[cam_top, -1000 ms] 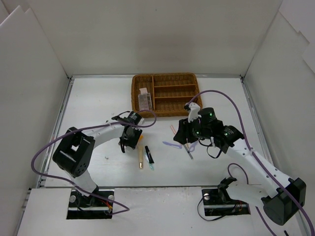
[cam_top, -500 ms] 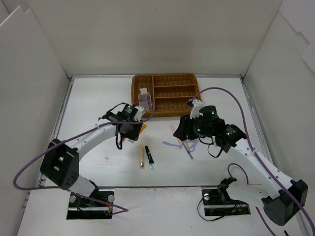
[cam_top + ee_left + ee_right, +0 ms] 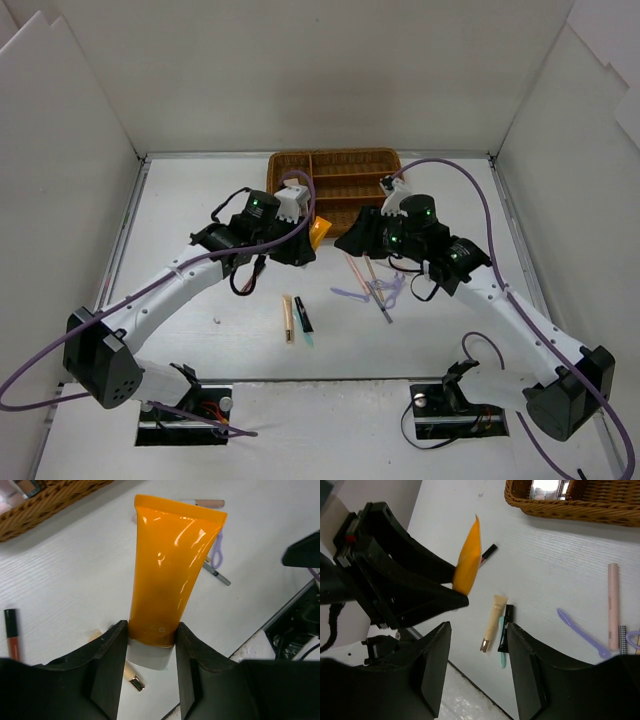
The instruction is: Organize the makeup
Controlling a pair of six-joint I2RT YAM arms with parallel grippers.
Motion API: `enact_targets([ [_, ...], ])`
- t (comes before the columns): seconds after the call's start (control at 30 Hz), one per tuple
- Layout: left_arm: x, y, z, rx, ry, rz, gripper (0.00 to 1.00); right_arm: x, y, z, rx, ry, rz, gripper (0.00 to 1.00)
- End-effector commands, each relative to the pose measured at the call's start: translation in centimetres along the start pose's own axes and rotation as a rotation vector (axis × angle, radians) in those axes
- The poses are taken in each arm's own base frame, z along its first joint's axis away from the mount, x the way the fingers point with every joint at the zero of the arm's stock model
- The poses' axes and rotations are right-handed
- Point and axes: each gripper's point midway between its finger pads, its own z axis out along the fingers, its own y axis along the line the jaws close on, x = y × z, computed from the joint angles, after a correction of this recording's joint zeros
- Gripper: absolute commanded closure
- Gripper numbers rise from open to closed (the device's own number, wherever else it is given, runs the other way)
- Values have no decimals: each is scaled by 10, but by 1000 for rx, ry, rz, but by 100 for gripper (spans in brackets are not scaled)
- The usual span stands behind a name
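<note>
Glossy, flat-crimped orange tube point(image 3: 170, 575) clamped between left jaws; right jaws apart.

Left arm point(image 3: 165, 285): is being stretched forward and to the right from its base, with the wrist raised.
Left gripper point(image 3: 151, 627): is being held clamped on the cap end of the orange tube point(image 3: 172, 565), both fingers being pressed against its sides, with the tube's crimped end pointing away.
Right arm point(image 3: 505, 300): is being reached forward and to the left, with the elbow bent.
Right gripper point(image 3: 479, 630): is being held with jaws parted, being pointed toward the left gripper, near it.
</note>
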Motion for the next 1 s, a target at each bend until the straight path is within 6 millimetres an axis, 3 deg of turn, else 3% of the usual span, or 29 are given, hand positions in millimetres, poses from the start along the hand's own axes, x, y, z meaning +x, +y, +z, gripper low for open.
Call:
enact_targets([
  [0.0, -40, -37, -10, 124, -122, -9, 100, -38, 34, 6, -125, -128, 23, 54],
  [0.13, -42, -50, -11, 165, -132, -7, 100, -38, 30, 16, -123, -135, 36, 54],
  [0.63, -43, -68, -8, 200, -125, 0, 100, -27, 13, 42, -100, -112, 42, 56],
  [0.73, -42, -71, -7, 202, -121, 3, 100, -25, 12, 44, -100, -108, 40, 60],
  [0.83, -41, -69, -5, 195, -119, -3, 100, -25, 12, 44, -100, -110, 32, 72],
  [0.97, -39, -64, -2, 171, -119, -12, 100, -29, 11, 45, -98, -121, 13, 96],
])
